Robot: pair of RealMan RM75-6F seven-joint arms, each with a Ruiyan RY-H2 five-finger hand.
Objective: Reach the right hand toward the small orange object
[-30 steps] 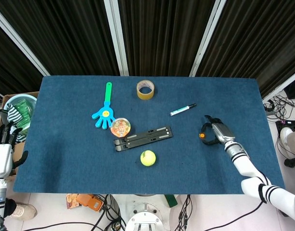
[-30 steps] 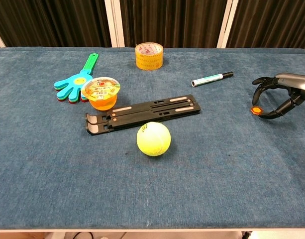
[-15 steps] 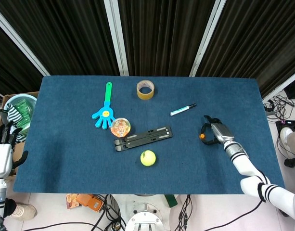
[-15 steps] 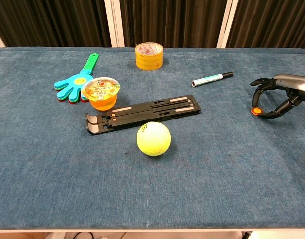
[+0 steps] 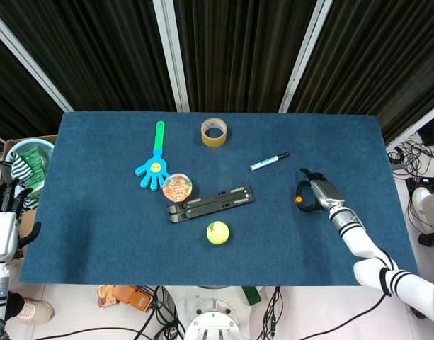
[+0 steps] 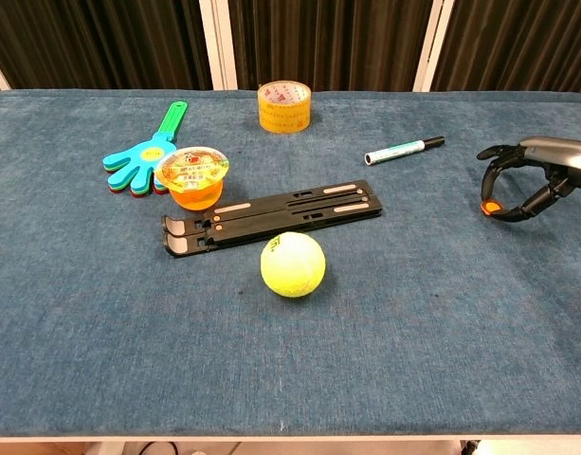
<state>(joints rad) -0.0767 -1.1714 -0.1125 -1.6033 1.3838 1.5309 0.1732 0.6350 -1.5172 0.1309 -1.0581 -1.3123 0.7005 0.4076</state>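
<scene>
Nearest edge, middle: tennis ball (image 6: 292, 264), yellow-green, sitting on the blue tabletop (image 6: 442, 322) by itself.
Just behind the ball: black folding stand (image 6: 271, 214), lying flat, long side running left to right.
Just behind the stand: jelly cup (image 6: 193, 176), orange with a printed lid, touching the stand's left end as far as I can see.
Behind the cup: clapper toy (image 6: 144, 154), blue hand shape with a green handle pointing to the far edge.
Right side, mid depth: right hand (image 6: 525, 180), fingers curled down over the small orange object (image 6: 490, 208). Fingertips look right at it, but whether it's actually pinched or just caged, I can't tell.
Orange object: well right of the stand, near the right edge.
Beyond that: marker (image 6: 404, 149), white with a green band, lying at an angle.
Far edge, middle: tape roll (image 6: 284, 106), yellowish, lying flat.
Off the tabletop, far left: left hand (image 5: 4, 212), fingers spread, holding nothing.
</scene>
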